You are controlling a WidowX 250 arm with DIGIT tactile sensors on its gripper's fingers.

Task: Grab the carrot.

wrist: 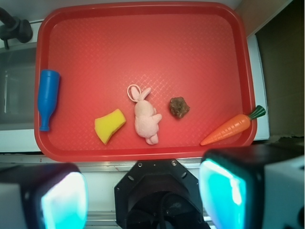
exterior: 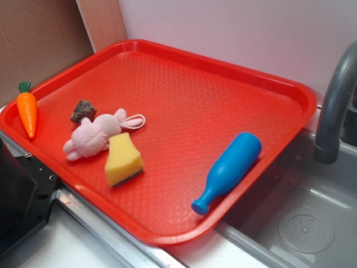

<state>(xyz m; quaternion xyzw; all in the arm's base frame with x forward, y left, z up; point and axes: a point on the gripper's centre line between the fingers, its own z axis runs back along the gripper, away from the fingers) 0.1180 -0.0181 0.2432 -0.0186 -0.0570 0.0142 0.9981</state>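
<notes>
Red tray [exterior: 184, 106] carries five things, one of each: carrot [exterior: 27, 112], brown lump [exterior: 83, 110], pink bunny [exterior: 95, 135], yellow sponge [exterior: 122, 159], blue bottle [exterior: 230, 170]. The carrot lies along the tray's left edge, leaves toward the far corner, tip toward the near one. Only the wrist view shows the gripper [wrist: 143, 198], fingers [wrist: 64, 202] spread apart, off the tray.
</notes>
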